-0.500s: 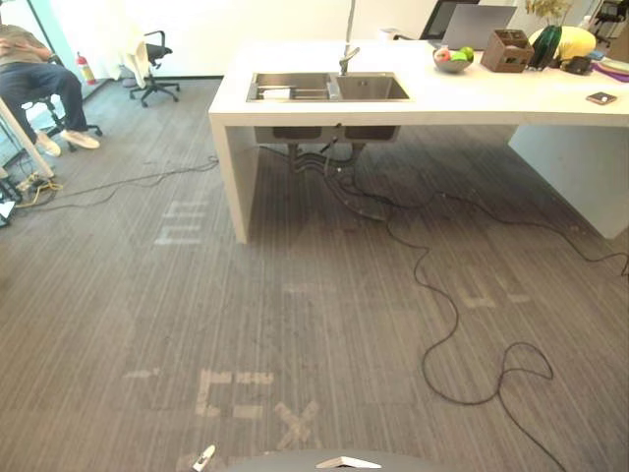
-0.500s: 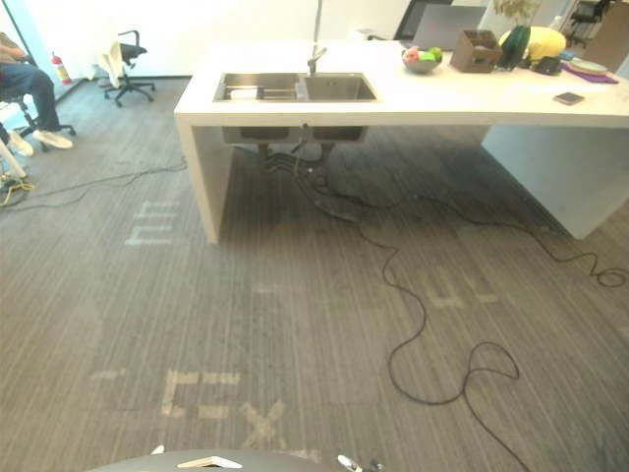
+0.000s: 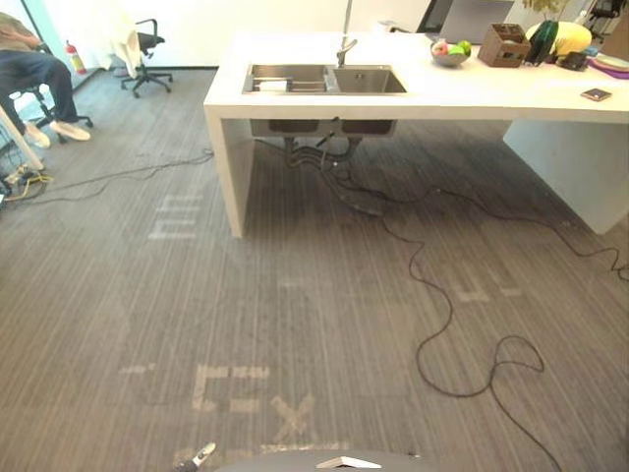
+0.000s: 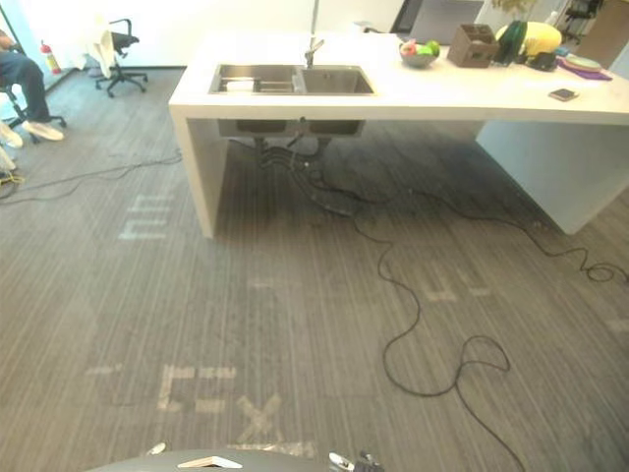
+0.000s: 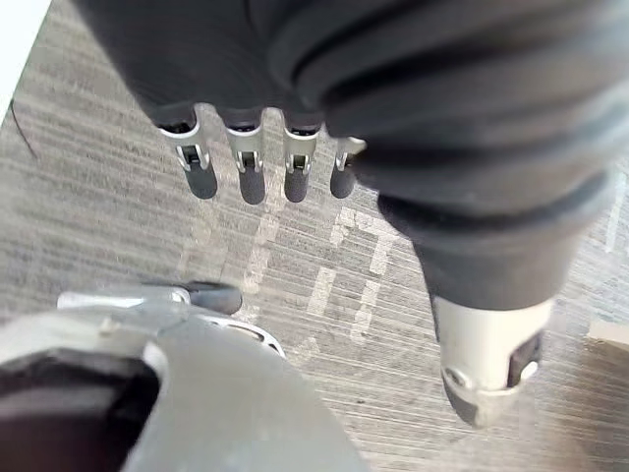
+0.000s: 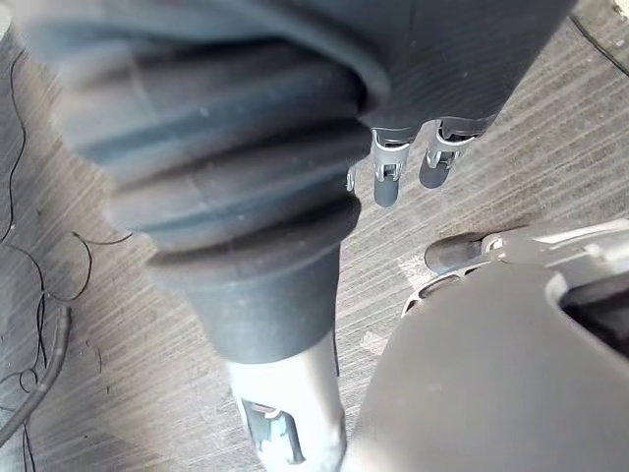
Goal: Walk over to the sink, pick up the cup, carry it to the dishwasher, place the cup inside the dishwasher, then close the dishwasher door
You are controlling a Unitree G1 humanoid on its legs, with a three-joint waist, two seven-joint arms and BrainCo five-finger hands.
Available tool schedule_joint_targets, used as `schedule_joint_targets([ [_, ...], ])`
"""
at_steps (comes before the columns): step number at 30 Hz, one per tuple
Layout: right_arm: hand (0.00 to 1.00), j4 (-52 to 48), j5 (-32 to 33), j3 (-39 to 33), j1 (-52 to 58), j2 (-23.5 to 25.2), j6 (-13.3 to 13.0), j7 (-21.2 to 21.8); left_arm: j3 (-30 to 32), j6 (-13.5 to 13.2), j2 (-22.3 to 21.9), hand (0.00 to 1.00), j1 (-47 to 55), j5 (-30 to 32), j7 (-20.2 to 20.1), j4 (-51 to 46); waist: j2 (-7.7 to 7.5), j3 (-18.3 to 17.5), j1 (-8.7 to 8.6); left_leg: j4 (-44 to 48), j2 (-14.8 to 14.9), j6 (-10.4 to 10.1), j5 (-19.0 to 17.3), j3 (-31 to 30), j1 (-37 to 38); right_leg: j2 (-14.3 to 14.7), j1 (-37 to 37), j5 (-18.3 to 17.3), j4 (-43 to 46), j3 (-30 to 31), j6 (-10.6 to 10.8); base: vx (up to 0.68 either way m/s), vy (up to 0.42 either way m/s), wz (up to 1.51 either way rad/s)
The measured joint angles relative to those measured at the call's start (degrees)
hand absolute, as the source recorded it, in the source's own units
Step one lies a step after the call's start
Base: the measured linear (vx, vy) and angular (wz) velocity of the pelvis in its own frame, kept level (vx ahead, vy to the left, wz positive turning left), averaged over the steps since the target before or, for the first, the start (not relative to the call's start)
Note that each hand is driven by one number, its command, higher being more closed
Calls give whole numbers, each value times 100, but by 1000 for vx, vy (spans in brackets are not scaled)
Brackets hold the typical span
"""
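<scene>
Far ahead of both hands, across a wide stretch of grey ribbed carpet (image 3: 295, 295), stands a long white table (image 3: 472, 98) with a stainless-steel double sink (image 3: 369, 84) set into its top and a slim metal faucet (image 3: 344, 49) rising behind the basins. The left hand (image 5: 265, 162) hangs low beside the robot, its fingers straight and relaxed with the thumb apart, and it carries nothing. The right hand (image 6: 388, 177) hangs the same way on the other side, loose and empty.

From where I stand the cup is in neither hand. A small pale thing (image 3: 275, 87) lies in the sink basin on the left hand's side, but it is too far off to say whether that is the cup. Further along the table on the right hand's side sit a bowl of coloured fruit (image 3: 450, 54) and a brown wooden box (image 3: 506, 46). Well off beyond the left hand a seated person (image 3: 29, 69) keeps clear of the path.

I judge the step in hand to be the walk to the sink, the very start of the task, with nothing yet grasped. Pale tape marks (image 3: 236, 388) lie on the carpet just in front of the hands. The next move calls for closing the gap until the sink's edge is within reach, then raising one hand over the basin to find the cup. The dishwasher comes after that.
</scene>
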Motion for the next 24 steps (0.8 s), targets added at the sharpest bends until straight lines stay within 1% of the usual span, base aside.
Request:
schedule_joint_targets([
  [1, 0, 93, 4, 14, -55, -4, 1, -11, -4, 1, 1, 0, -25, 63, 129, 6, -22, 15, -13, 1, -2, 0, -2, 5, 19, 5, -7, -2, 11, 1, 1, 51, -10, -1],
  [2, 0, 96, 3, 18, -106, -4, 1, -32, -4, -1, 4, 0, -36, 79, 194, 5, 0, 38, -27, 1, -3, 0, -2, 11, 28, 8, -3, -2, 23, 2, 1, 43, -19, -2],
  [4, 0, 102, -2, 60, -144, 10, -5, -117, -6, -38, 16, 0, -73, 110, 250, 7, -21, 129, -38, 2, -5, 0, -2, 16, 31, 9, -3, -1, 25, 6, 1, 0, 0, 0],
  [7, 0, 101, -231, 92, -200, 36, -19, -243, -40, -56, 56, 0, -108, 183, 254, 8, -65, 198, -40, 2, -6, 0, -1, 21, 46, 7, 5, 0, 21, 10, 0, 0, 0, 0],
  [11, 0, 98, -667, 197, -250, 15, -110, -405, -175, -67, 85, 0, -133, 281, 241, 7, -38, 220, -43, 2, -12, 4, 1, 25, 101, 4, 60, 4, -6, 12, -2, 0, 0, 0],
  [16, 0, 94, -680, 262, -256, 1, -130, -489, -240, -66, 95, 0, -141, 285, 290, 6, -16, 234, -48, 1, -8, 16, 10, 24, 91, 4, 45, 9, -8, 26, -8, 0, 0, 0],
  [18, 0, 94, -709, 287, -257, -2, -146, -568, -249, -66, 95, 0, -142, 285, 322, 6, -15, 234, -45, 1, -9, -21, -13, 20, 89, 4, 43, 16, -8, 31, -9, 0, 0, 0],
  [20, 0, 94, -907, 323, -275, -5, -197, -681, -255, -66, 93, 0, -142, 284, 380, 7, -2, 243, -45, 1, -9, -21, -14, 16, 88, 4, 41, 19, -8, 36, -11, 0, 0, 0],
  [24, 0, 95, -918, 327, -277, -5, -228, -730, -255, -66, 87, 0, -141, 284, 458, 7, -6, 241, -44, 1, -11, -21, -15, 6, 84, 5, 37, 19, -8, 33, -11, 0, 0, 0],
])
